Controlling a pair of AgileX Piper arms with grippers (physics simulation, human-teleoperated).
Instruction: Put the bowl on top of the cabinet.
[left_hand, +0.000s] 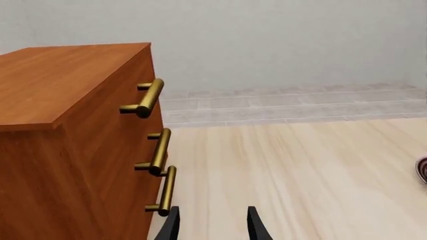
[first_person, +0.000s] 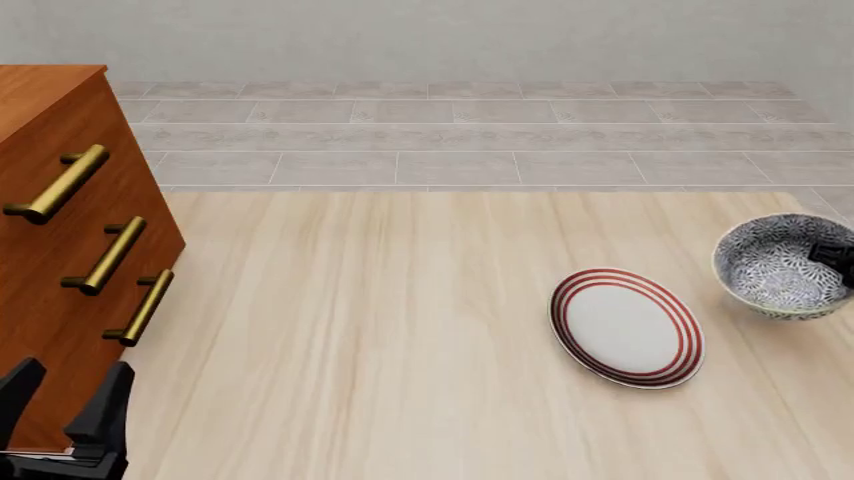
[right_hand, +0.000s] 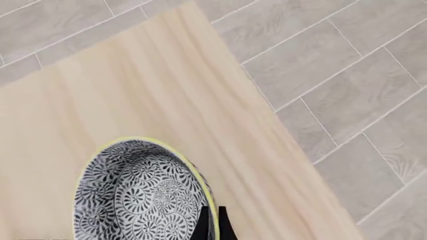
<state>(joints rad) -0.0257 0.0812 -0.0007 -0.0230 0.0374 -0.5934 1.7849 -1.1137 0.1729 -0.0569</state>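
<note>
Nearest, the left pincer (first_person: 60, 405) hangs wide and empty beside the cabinet (first_person: 54, 260). Farther right, past the plate (first_person: 625, 326), the right pincer (right_hand: 211, 222) is pinched narrow on the bowl (first_person: 785, 266) rim at the counter (first_person: 387, 330) edge. Grasp looks made; next comes lifting and carrying leftward onto the cabinet top.

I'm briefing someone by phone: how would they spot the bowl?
Look at the table's right edge, far from the cabinet. The bowl sits right of the plate; it is deep with black-and-white flowers, while the plate is flat, white and red-ringed.
</note>
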